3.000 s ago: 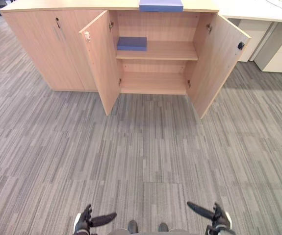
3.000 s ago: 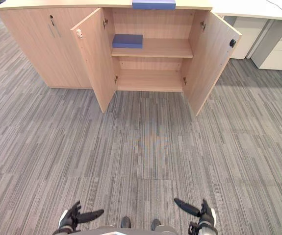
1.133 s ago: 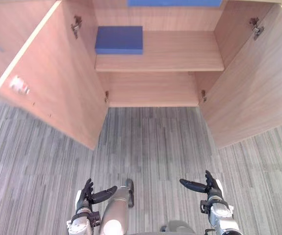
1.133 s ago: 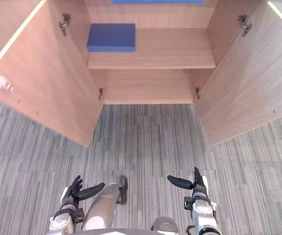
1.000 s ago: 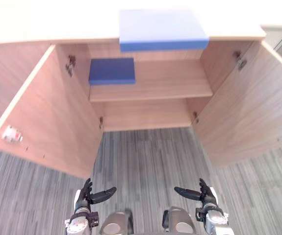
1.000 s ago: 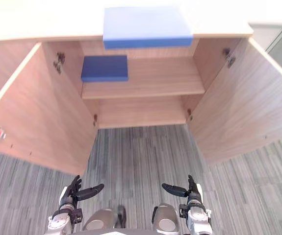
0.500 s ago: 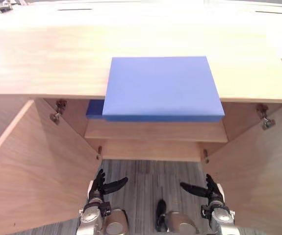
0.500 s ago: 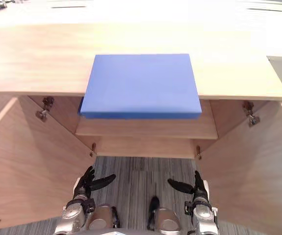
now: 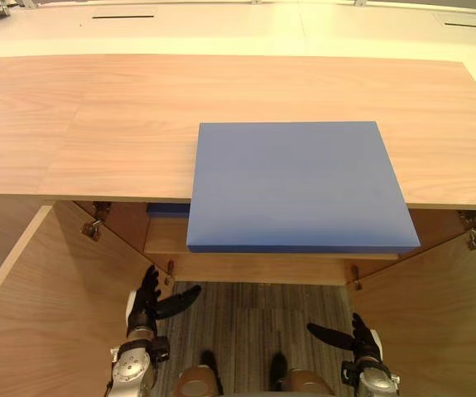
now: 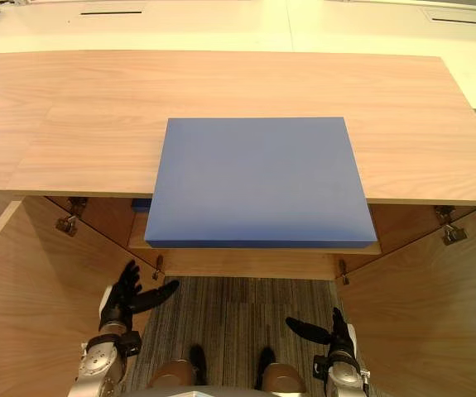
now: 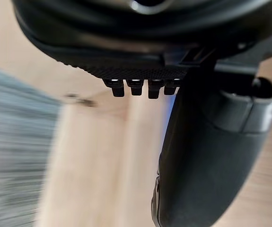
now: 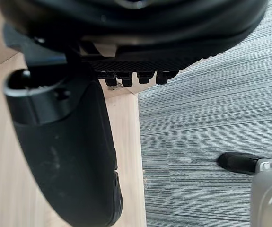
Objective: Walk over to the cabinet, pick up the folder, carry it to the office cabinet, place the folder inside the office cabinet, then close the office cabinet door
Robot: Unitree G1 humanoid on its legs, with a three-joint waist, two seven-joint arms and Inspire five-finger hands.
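Observation:
A large blue folder (image 9: pixel 297 184) lies flat on the wooden cabinet top (image 9: pixel 97 116), its near edge overhanging the front. Under it, a second blue folder (image 9: pixel 168 210) peeks out on the inner shelf (image 9: pixel 165 240). Both cabinet doors stand wide open, the left door (image 9: pixel 47 314) and the right door (image 9: pixel 436 331). My left hand (image 9: pixel 145 302) hangs open below the top, near the left door's hinge side. My right hand (image 9: pixel 356 335) is open too, lower, by the right door. Each wrist view shows straight fingers and a thumb, left hand (image 11: pixel 206 156) and right hand (image 12: pixel 69 156), holding nothing.
Grey striped carpet (image 9: pixel 254 306) shows between the open doors. A white desk surface (image 9: pixel 221 25) runs behind the cabinet top. The open doors flank me closely on both sides.
The camera has come closer and now looks down on the cabinet top; the folder fills more of the view. My left hand has lifted slightly. Both hands stay open and hold nothing.

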